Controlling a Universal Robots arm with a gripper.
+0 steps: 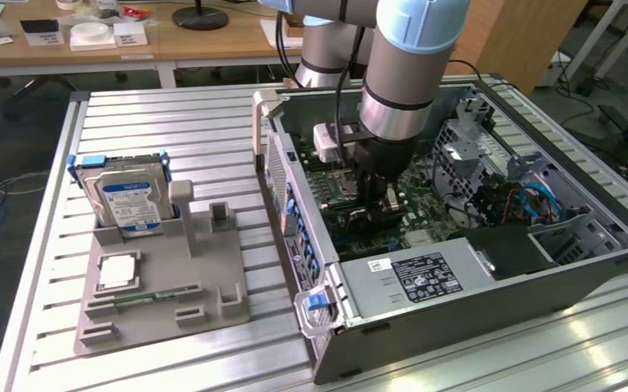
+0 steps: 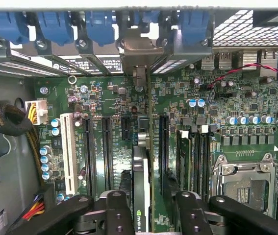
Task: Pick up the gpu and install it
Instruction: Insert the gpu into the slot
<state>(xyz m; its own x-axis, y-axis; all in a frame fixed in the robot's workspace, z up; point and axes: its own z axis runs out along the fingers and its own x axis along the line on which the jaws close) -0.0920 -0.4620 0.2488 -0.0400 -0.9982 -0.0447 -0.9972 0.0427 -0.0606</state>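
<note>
Open tower PC case at 3 o'clock of the grey parts tray; inside, GPU stands edge-on in a motherboard slot, gripper fingers spread wide, flanking it.

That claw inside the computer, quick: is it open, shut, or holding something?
Gripper: open, fingers standing on either side of the gpu, which stands on edge on the motherboard; not clamped on it.
</note>
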